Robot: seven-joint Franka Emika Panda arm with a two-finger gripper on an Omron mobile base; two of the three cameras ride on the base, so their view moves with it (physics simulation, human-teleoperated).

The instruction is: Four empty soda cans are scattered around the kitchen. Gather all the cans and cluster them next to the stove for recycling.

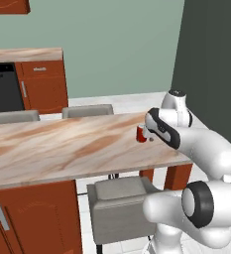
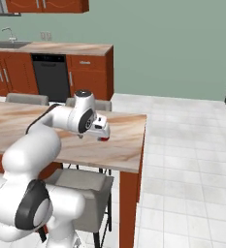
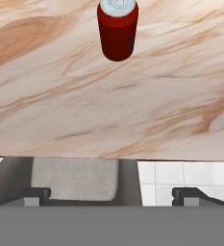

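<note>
Red soda can stands upright on the marbled surface, silver top up, near the end of the slab and back from its front edge; it appears again as a small red shape just beside the hand in the left base view and the right base view. The tool hangs over the near edge of the surface, its two tips spread wide with nothing between them, the can well ahead of them and slightly off their centre line. Judgement: this is an approach pose, fingers opened ahead of a side grasp on a can that is standing free. Room for moving: bare marble on all sides of the can, no neighbour to knock. The surface ends just to the can's right, with tiled floor beyond, so a sideways nudge that way risks a drop. Grey chair sits under the front edge, below the tool; a low retreat could meet it.
</note>
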